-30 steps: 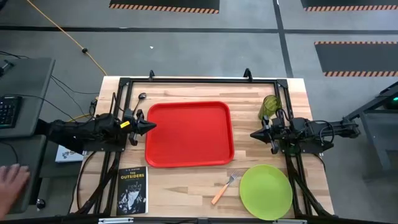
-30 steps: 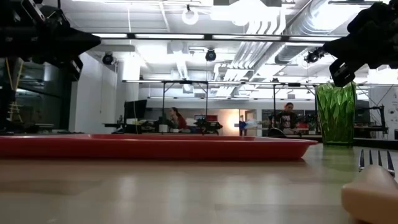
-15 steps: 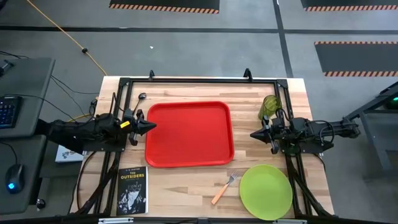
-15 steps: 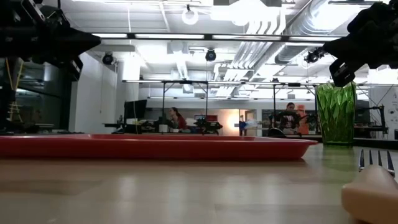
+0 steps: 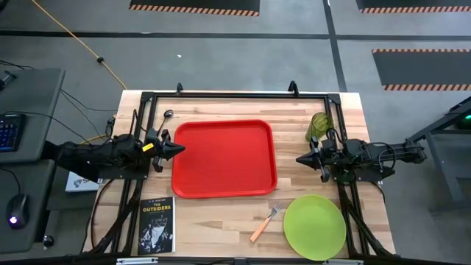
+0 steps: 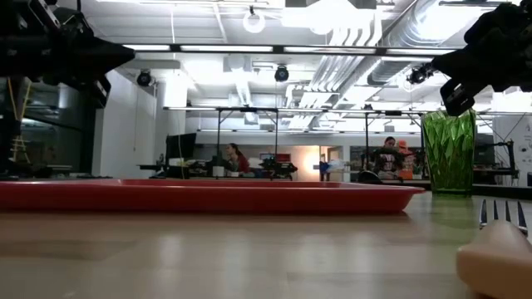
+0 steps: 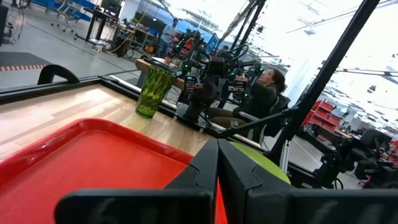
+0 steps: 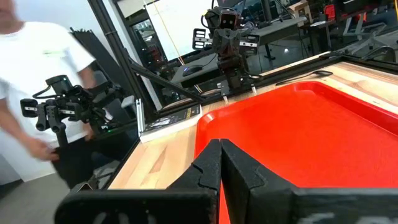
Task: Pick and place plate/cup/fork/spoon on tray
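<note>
The red tray (image 5: 224,158) lies flat in the middle of the table. The lime-green plate (image 5: 314,227) lies near the table's front right corner. The fork (image 5: 266,221) with its orange handle lies left of the plate. The green cup (image 5: 319,126) stands upright right of the tray, also in the low view (image 6: 449,152). The dark spoon (image 5: 163,122) lies at the far left, beyond the tray's corner. My left gripper (image 5: 180,150) is shut and empty, hovering at the tray's left edge. My right gripper (image 5: 299,159) is shut and empty, hovering right of the tray.
A black book (image 5: 156,224) lies at the front left of the table. A black frame (image 5: 235,96) runs along the table's far and side edges. A person in a white shirt (image 8: 37,74) stands beyond the table's front edge.
</note>
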